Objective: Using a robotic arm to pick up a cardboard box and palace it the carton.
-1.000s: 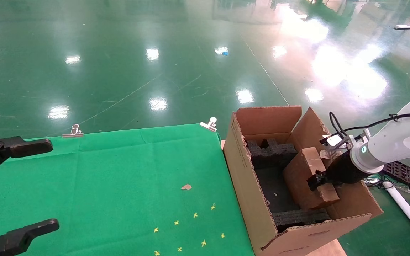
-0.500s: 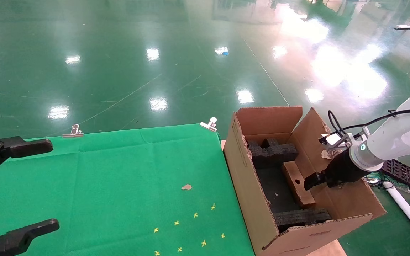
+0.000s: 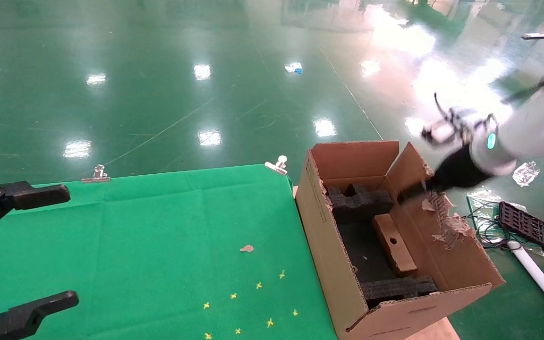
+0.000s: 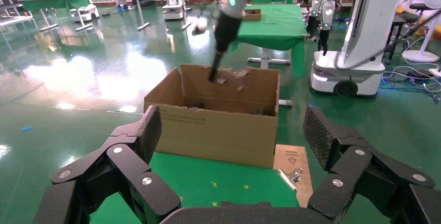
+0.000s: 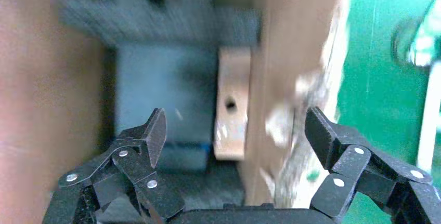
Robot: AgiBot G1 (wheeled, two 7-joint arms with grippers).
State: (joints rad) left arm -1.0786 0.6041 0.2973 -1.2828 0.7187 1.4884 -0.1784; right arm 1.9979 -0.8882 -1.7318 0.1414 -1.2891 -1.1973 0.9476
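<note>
The cardboard box (image 3: 397,250) stands on its narrow edge inside the carton (image 3: 333,264), against the torn right wall, its round hole facing up. It also shows in the right wrist view (image 5: 231,115). The white robotic arm (image 3: 531,127) is raised above the carton's right flap. My right gripper (image 3: 413,191) is open and empty, well above the box (image 5: 236,125). My left gripper (image 3: 70,245) is open and empty over the left of the table, facing the carton (image 4: 232,130).
Black foam (image 3: 359,203) pads the carton's floor and ends. The green-clothed table (image 3: 158,226) carries yellow marks, a cardboard scrap (image 3: 247,248) and metal clips (image 3: 277,164). A black tray (image 3: 529,226) and cables lie on the floor at the right.
My right gripper held the box low in the carton, let it go, then rose up and back out of the carton. The box now stands on edge. The left arm has not moved.
</note>
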